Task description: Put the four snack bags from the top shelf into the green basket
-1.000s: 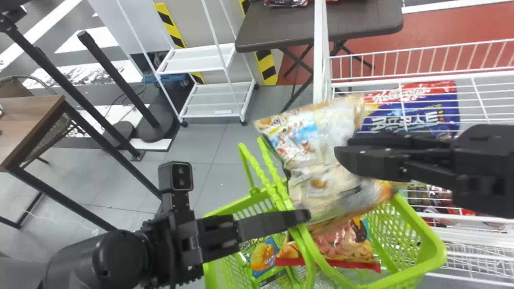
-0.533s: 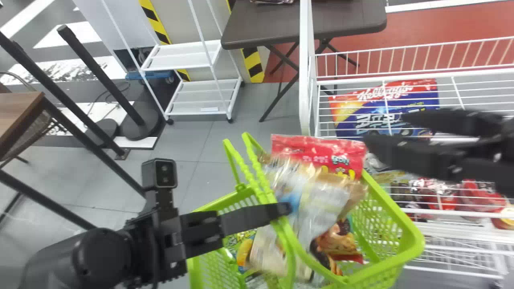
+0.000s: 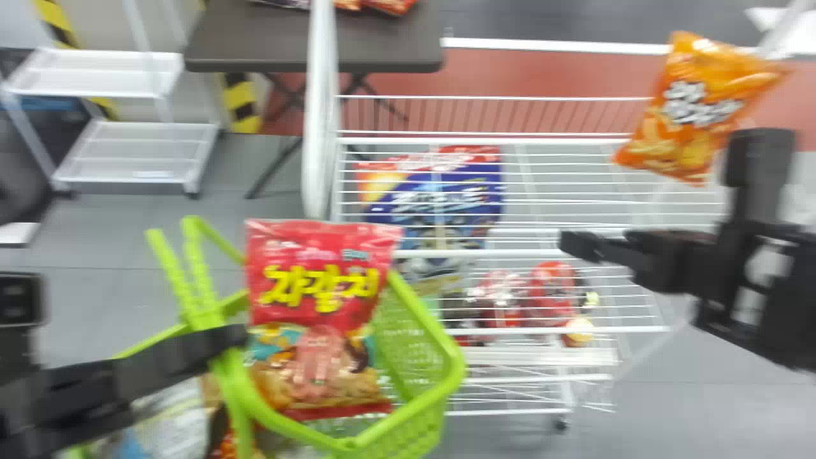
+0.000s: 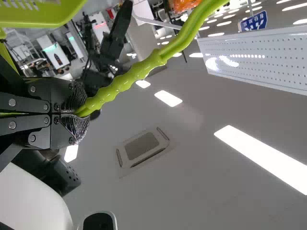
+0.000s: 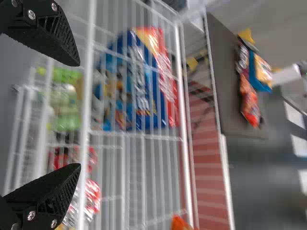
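"How does the right gripper (image 5: 79, 114) stand?"

"Spread wide, with nothing between the two fingers. In the head view it's at mid-height near the right edge, reaching over the white wire shelf (image 3: 548, 141)."

"And the next bag?"

"The orange snack bag (image 3: 696, 108), upper right of the head view, above and apart from that gripper. I can't tell quite what holds it up. I'd guess it's the one left to fetch."

"Which way does it lie?"

"Printed face to the head camera, long axis slanting from upper right down to lower left, one end seam at the top."

"How will it handle?"

"Light, I'd say: a puffed, slippery film pouch with fragile snacks inside. Take it across the narrow width near the top seam, and squeeze gently; pinch the belly and it may crush or squirt free."

"Where does it go?"

"Into the green basket (image 3: 417, 322), lower left to centre. The left gripper (image 4: 82, 116) is pressed closed on its handle (image 4: 127, 79)."

"Room in there?"

"Some, to the right. The red snack bag (image 3: 319, 274) pokes above the rim, beside the whitish snack bag (image 3: 319, 376), so a careless drop could knock it out."
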`<state>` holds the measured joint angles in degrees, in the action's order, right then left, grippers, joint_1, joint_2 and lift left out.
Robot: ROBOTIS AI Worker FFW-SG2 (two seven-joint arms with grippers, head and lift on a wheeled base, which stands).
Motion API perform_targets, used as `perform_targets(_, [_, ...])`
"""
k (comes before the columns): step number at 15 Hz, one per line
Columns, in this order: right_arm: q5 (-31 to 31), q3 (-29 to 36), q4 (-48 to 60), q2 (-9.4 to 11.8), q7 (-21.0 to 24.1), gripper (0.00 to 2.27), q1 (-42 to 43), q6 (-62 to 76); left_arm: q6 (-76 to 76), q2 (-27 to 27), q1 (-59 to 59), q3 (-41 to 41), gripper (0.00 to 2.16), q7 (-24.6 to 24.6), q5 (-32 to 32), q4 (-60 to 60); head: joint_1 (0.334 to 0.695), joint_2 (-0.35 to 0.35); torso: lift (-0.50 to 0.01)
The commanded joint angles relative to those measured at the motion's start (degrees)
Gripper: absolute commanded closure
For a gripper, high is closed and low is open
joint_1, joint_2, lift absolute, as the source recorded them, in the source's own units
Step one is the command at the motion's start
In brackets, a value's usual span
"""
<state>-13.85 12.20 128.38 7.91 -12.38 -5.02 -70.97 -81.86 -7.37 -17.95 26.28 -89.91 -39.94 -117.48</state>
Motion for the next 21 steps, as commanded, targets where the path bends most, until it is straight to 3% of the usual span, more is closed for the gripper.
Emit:
perform_targets(1, [4.6, 0.2, -13.3, -0.1, 0.0, 0.07, 4.8, 16.9, 0.0, 0.0, 0.0, 0.0, 2.15, -0.7, 0.2, 0.1, 0.695, -0.14, -0.003])
perform_targets(6, [14.7, 1.1, -36.1, 0.0, 3.4, 0.07, 17.0, 33.6, 0.2, 0.0, -0.4, 1.1, 2.15, -0.7, 0.2, 0.8, 0.695, -0.244, -0.003])
perform_targets(9, [19.2, 2.7, -51.0, 0.2, 5.6, 0.07, 23.9, 45.0, 0.2, 0.0, -0.6, 1.7, 2.15, -0.7, 0.2, 1.6, 0.695, -0.27, -0.003])
perform_targets(14, [26.3, 3.0, -75.1, 2.8, 7.6, 0.16, 36.7, 58.2, 0.3, 0.0, -1.0, 2.4, 2.15, -0.7, 0.2, 2.9, 0.695, -0.304, -0.003])
perform_targets(15, [26.5, 3.0, -76.2, 2.9, 7.7, 0.43, 37.1, 58.0, 0.3, 0.0, -1.1, 2.5, 2.15, -0.7, 0.2, 2.9, 0.695, -0.31, -0.003])
perform_targets(16, [26.4, 2.9, -76.1, 2.8, 7.7, 0.94, 36.7, 58.2, 0.3, 0.0, -1.2, 2.9, 2.15, -0.7, 0.2, 3.0, 0.695, -0.311, -0.003])
perform_targets(17, [26.1, 3.0, -75.4, 2.8, 8.3, 1.71, 35.9, 58.0, 0.3, 0.0, -1.2, 3.3, 2.15, -0.7, 0.2, 3.0, 0.695, -0.311, -0.003])
perform_targets(18, [25.4, 3.0, -74.5, 2.2, 11.4, 2.26, 34.7, 57.7, 0.3, 0.0, -1.2, 3.3, 2.15, -0.7, 0.2, 3.1, 0.695, -0.311, -0.003])
perform_targets(21, [23.3, 3.1, -69.2, 1.9, 11.8, 2.25, 31.6, 57.7, 0.3, 0.2, -1.1, 3.3, 2.15, -0.7, 0.3, 3.1, 0.695, -0.318, -0.003])
